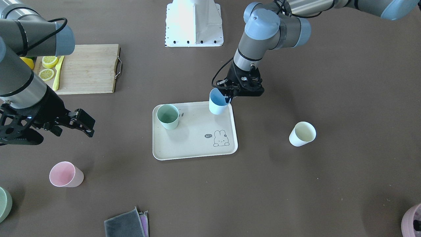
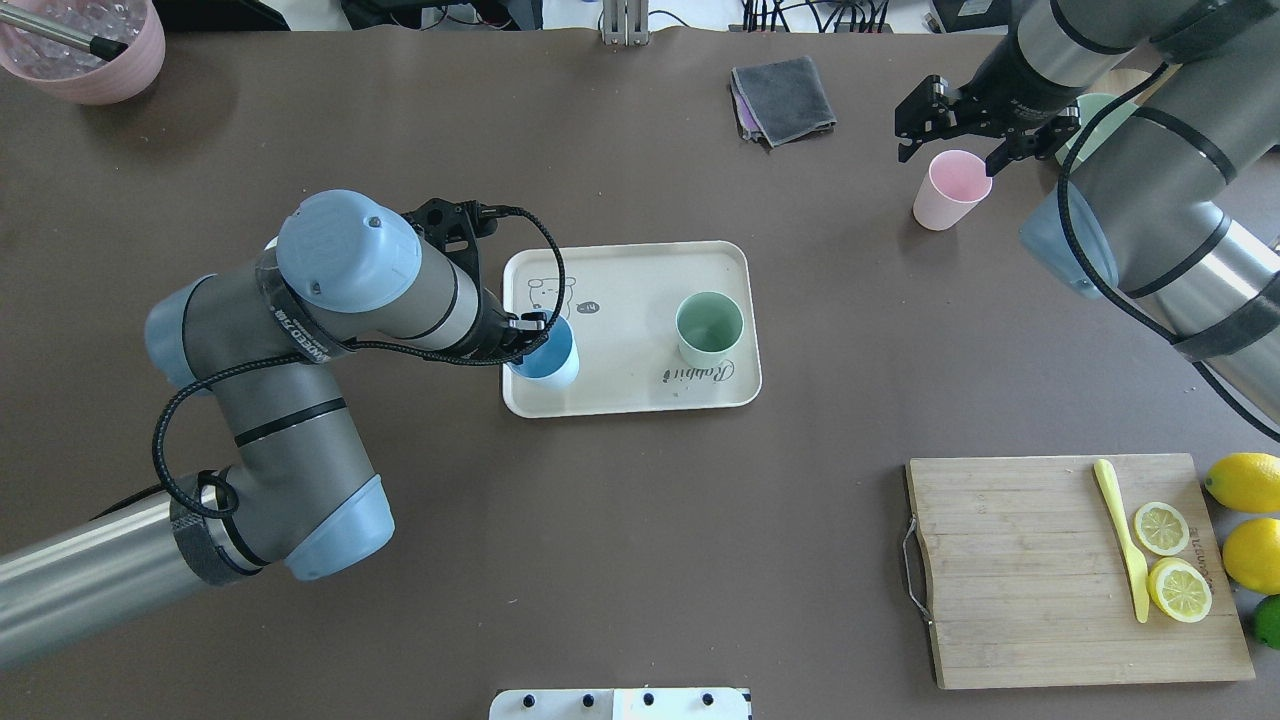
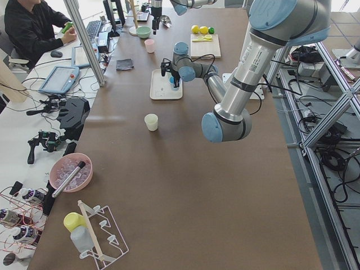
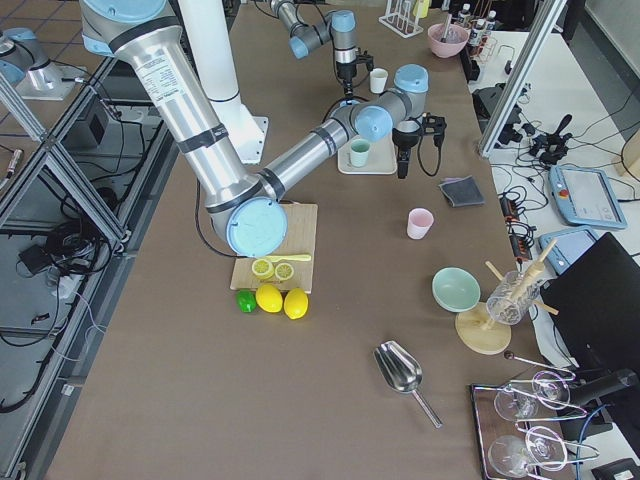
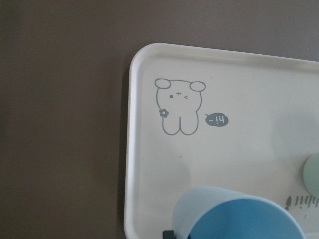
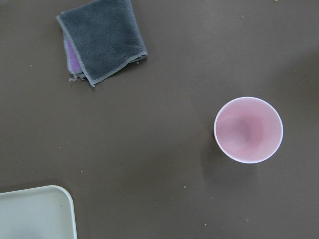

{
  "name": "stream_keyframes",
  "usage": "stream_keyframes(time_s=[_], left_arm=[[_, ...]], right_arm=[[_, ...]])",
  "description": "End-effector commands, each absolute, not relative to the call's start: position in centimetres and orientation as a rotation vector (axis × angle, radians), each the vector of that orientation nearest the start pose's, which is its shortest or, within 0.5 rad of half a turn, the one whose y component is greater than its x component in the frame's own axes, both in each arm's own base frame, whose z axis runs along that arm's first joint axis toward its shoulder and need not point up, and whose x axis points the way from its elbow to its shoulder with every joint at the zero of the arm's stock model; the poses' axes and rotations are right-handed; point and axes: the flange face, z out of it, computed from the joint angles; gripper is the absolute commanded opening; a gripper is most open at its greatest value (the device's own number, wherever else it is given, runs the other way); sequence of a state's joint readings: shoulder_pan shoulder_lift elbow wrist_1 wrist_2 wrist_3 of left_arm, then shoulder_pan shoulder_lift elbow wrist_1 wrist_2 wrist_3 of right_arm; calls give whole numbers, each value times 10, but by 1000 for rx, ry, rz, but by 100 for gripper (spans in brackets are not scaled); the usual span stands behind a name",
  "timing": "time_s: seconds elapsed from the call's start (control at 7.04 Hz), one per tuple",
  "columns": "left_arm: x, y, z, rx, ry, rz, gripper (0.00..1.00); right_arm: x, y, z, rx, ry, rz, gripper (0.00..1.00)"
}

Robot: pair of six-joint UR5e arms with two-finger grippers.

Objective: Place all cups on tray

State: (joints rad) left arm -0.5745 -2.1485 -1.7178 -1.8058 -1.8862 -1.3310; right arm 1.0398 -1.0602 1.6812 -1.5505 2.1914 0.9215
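The cream tray (image 1: pixel 197 148) lies mid-table and also shows in the overhead view (image 2: pixel 620 275). A green cup (image 1: pixel 168 116) stands upright on it. My left gripper (image 1: pixel 229 96) is shut on the rim of the blue cup (image 1: pixel 218 102). It holds the cup slightly tilted at the tray's corner nearest the robot (image 2: pixel 548 358). The pink cup (image 2: pixel 945 195) stands on the table. My right gripper (image 2: pixel 950 150) hangs open above it, and its wrist view looks down into the cup (image 6: pixel 248 129). The cream-yellow cup (image 1: pixel 302 133) stands on the table on the tray's other side. The left arm hides it in the overhead view.
A wooden cutting board (image 2: pixel 1020 580) with lemon slices and a yellow knife lies near the robot's right. Whole lemons (image 2: pixel 1245 482) lie beside it. A folded grey cloth (image 2: pixel 785 98), a pink bowl (image 2: pixel 85 50) and a green bowl (image 1: pixel 3 202) sit along the far edge.
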Motion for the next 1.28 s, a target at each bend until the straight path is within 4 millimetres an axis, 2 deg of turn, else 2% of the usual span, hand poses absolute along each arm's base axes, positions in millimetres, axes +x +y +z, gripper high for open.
stream_keyframes(time_s=[0.0, 0.28, 0.57, 0.85, 0.99, 1.14], left_arm=[[513, -454, 228, 123, 972, -163, 0], [520, -460, 229, 123, 962, -164, 0], [518, -463, 228, 158, 955, -177, 97], [510, -459, 217, 179, 974, -151, 98], [502, -460, 211, 195, 986, -140, 98], [486, -462, 203, 210, 982, -132, 98]], right_arm=[[-264, -623, 350, 32, -810, 182, 100], [-259, -646, 384, 43, -804, 183, 100], [-258, -652, 407, 38, -794, 182, 100], [-258, -656, 433, 17, -764, 162, 100], [-258, -659, 437, 28, -749, 167, 100], [-261, -665, 456, 47, -749, 164, 100]])
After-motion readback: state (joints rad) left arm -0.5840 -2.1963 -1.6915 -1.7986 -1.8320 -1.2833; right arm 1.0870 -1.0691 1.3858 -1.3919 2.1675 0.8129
